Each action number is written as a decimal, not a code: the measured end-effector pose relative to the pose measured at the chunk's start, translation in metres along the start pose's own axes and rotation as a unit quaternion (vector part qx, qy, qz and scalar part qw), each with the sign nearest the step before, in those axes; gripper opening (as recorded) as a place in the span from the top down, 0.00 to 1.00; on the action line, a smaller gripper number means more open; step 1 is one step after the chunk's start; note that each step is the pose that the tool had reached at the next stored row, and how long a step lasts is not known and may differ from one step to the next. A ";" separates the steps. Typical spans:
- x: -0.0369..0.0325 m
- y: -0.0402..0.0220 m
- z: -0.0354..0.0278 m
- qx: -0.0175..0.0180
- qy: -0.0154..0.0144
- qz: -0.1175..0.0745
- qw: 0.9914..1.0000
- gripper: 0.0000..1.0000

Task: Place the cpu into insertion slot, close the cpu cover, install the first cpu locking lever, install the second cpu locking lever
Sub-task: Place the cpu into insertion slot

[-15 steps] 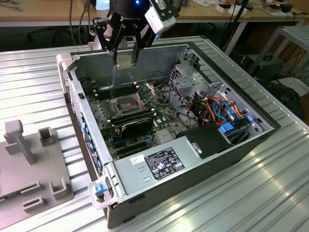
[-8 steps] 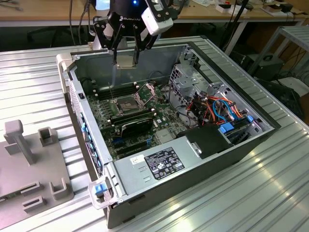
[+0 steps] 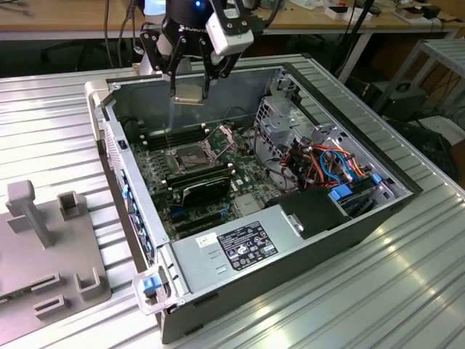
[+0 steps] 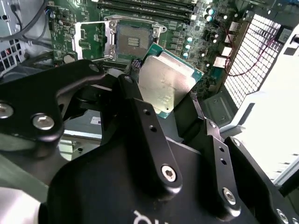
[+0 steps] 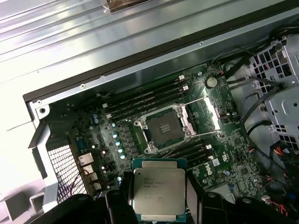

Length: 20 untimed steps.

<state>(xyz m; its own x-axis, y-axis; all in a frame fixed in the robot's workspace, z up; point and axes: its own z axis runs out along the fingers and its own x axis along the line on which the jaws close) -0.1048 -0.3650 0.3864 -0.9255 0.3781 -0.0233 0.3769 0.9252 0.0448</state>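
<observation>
1. A ribbed metal table (image 3: 407,291) carries an open computer case (image 3: 327,240). Wooden desks and loose cables stand in the background.
2. On the table at the exterior view's left lies a grey fixture (image 3: 43,247) with upright blocks, well apart from the work area.
3. The green motherboard (image 3: 247,174) lies flat on the floor of the case. A power supply (image 3: 240,247) with a white label sits at the near end. Orange and blue cables (image 3: 334,163) run at the exterior view's right.
4. The gripper (image 3: 189,93) hangs above the case, over its far wall.
5. The two black fingers (image 4: 149,135) are pinched onto opposite edges of the cpu (image 4: 166,81).
6. The cpu is held clear of the board with its silver-grey top facing the cameras in both wrist views. It touches nothing but the fingers.
7. The insertion slot (image 5: 163,128) is uncovered, and its dark pin field is exposed inside a metal rim. The cpu is not seated in it.
8. The cpu cover (image 5: 212,111) is swung open and stands beside the slot on one edge, with green board visible through its window.
9. Long black memory slots (image 5: 145,100) run parallel just beside the slot.
10. A black card (image 3: 207,190) sits on the board on the near side of the slot in the exterior view.
</observation>
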 end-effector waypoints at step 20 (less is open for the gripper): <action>-0.0006 0.0005 0.0030 0.004 -0.007 0.158 0.987 0.45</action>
<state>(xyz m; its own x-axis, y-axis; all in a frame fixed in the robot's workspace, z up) -0.1040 -0.3646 0.3835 -0.7611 0.6482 -0.0236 0.6469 0.7613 0.0442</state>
